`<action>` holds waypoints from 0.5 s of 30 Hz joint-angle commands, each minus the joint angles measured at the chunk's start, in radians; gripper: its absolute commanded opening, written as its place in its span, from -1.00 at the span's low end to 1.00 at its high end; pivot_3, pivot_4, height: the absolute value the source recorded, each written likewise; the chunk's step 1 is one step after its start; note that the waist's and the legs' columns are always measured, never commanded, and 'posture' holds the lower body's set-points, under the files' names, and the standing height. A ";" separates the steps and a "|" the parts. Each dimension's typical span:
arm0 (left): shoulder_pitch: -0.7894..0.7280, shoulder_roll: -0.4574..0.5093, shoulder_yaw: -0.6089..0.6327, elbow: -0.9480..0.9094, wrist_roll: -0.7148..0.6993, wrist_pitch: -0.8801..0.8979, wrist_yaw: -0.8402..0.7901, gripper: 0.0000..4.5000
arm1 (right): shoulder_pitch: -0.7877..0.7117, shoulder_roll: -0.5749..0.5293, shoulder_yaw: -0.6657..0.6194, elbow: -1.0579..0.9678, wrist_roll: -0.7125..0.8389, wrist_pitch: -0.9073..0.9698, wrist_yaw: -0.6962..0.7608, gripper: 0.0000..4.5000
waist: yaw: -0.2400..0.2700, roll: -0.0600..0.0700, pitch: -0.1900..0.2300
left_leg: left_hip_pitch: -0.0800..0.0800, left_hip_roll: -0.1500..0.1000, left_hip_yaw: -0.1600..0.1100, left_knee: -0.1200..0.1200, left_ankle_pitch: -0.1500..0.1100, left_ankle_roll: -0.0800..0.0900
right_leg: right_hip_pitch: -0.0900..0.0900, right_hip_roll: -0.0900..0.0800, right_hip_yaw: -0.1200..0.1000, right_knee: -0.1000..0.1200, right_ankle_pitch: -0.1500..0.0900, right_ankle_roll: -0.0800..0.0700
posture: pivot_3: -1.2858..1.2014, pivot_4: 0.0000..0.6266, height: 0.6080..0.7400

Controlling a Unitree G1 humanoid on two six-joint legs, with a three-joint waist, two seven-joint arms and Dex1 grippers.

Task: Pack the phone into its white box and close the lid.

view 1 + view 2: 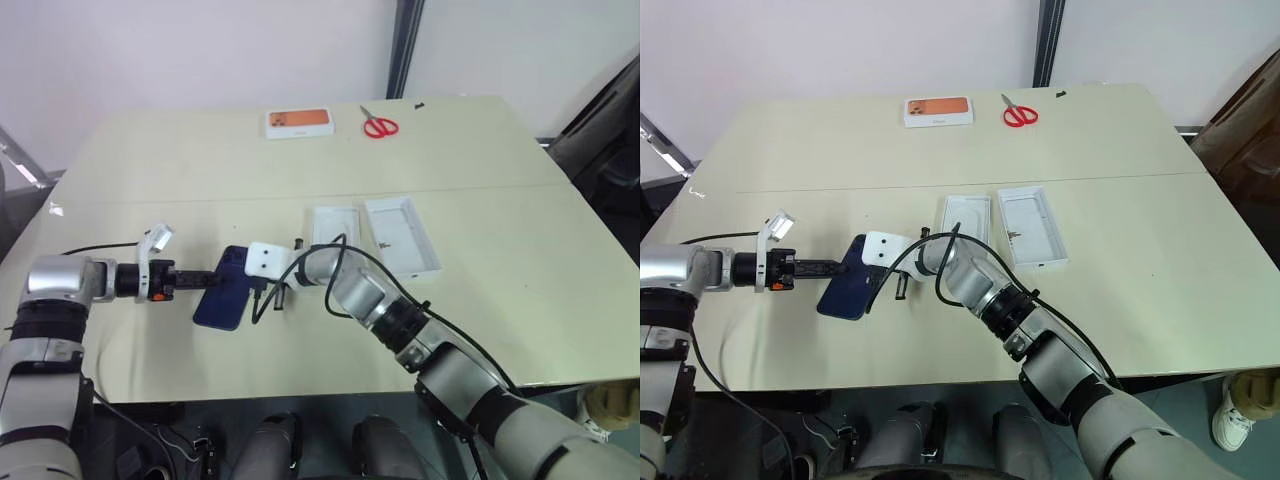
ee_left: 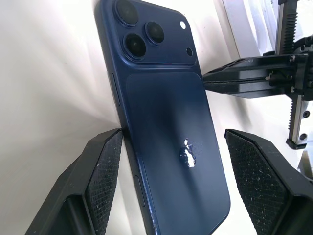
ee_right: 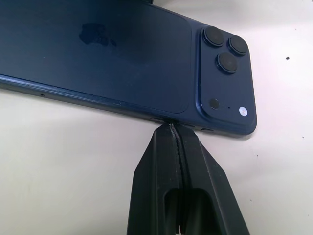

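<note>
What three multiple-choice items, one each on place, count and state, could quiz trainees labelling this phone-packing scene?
1. Where are the red-handled scissors? A far edge of the table B inside the shallow white cardboard box C under the phone
2. Round lenses on the dark navy-blue glossy phone? A one B three C five
3. Right gripper? A shut, tips at the phone's edge B wide open C holding the lid

Key: 1 A, beside the orange-topped box; 2 B, three on the camera bump; 3 A, fingers pressed together.

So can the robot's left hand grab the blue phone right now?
Probably yes. The left gripper is open with its fingers on either side of the phone, not yet closed on it. The shut right gripper only presses the phone's edge.
</note>
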 commanded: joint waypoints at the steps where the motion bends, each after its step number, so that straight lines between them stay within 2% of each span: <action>1: 0.064 -0.055 -0.065 -0.055 -0.030 0.092 0.007 0.57 | -0.003 0.006 -0.021 -0.017 0.006 -0.012 0.001 -0.99 | 0.003 0.000 0.000 | 0.000 0.000 0.000 0.000 0.000 0.000 | 0.000 0.000 0.000 0.000 0.000 0.000 | 0.03 -0.52 0.91; 5: 0.073 -0.079 -0.048 -0.072 -0.039 0.110 0.050 0.57 | -0.007 0.011 -0.028 -0.005 0.005 -0.017 -0.001 -0.99 | 0.007 0.000 0.000 | 0.000 0.000 0.000 0.000 0.000 0.000 | 0.000 0.000 0.000 -0.001 0.000 0.000 | 0.03 -0.52 0.91; 10: 0.027 -0.126 0.053 -0.019 -0.071 0.166 0.124 0.57 | -0.004 0.007 -0.028 -0.002 -0.003 -0.024 0.005 -0.99 | 0.015 0.001 -0.001 | 0.001 0.000 0.000 0.000 0.000 0.000 | 0.001 0.000 0.000 -0.001 0.000 0.000 | 0.03 -0.52 0.91; 15: 0.034 -0.116 0.058 -0.052 -0.064 0.167 0.159 0.57 | 0.028 -0.056 -0.012 -0.095 0.010 0.000 0.103 -0.99 | 0.017 0.001 -0.001 | 0.001 -0.001 -0.001 0.000 0.000 0.000 | 0.002 0.000 0.000 -0.001 0.000 0.000 | 0.03 -0.52 0.91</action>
